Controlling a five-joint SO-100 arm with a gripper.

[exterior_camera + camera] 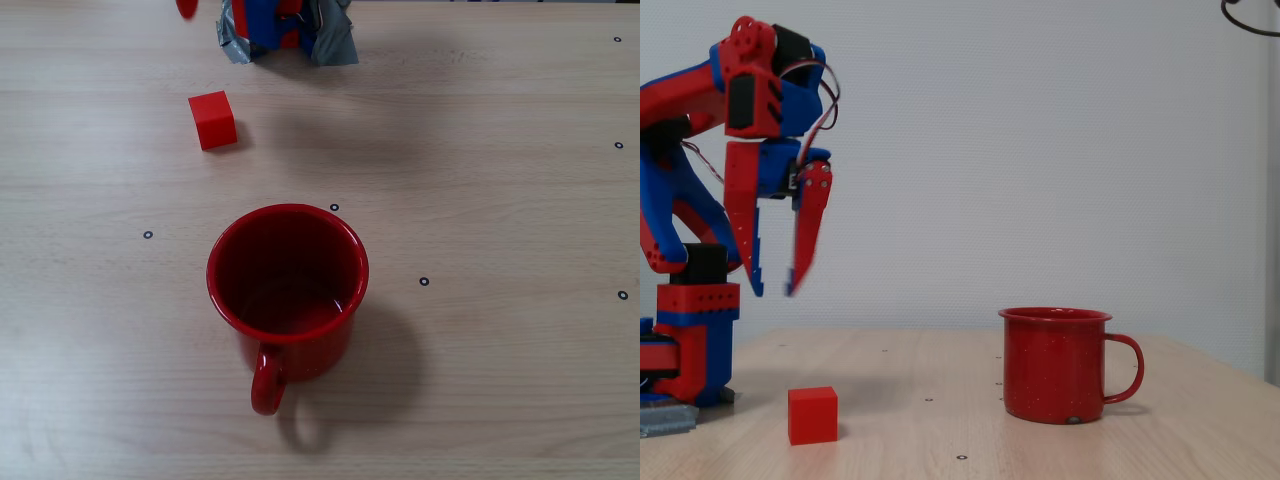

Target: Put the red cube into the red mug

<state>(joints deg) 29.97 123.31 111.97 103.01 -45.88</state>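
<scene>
The red mug point(288, 290) is standing upright on the table point(500, 200), mouth facing up, and the overhead fixed view is looking straight down into it: the glossy red inside is showing nothing but its own bottom, so no cube is lying in it. Its loop handle is pointing toward the lower edge of that view, slightly left; in the side fixed view the red mug point(1055, 365) is showing its handle sticking out to the right. The red cube point(212, 119) is sitting flat on the table, apart from the mug, up and to the left of its rim in the overhead view; one face is turned up and its edges are lying slightly skewed against the wood grain. Being a cube, it is showing no long axis. In the side view the red cube point(812, 414) is resting well left of the mug, close to the arm's base point(688, 340). The pincer point(773, 290) is hanging in the air above the cube, somewhat to its left and well left of the mug, fingers pointing downward, tips parted with a clear gap and gripping nothing. In the overhead view only a red fingertip and the taped base are showing at the top edge, beyond the cube from the mug.
</scene>
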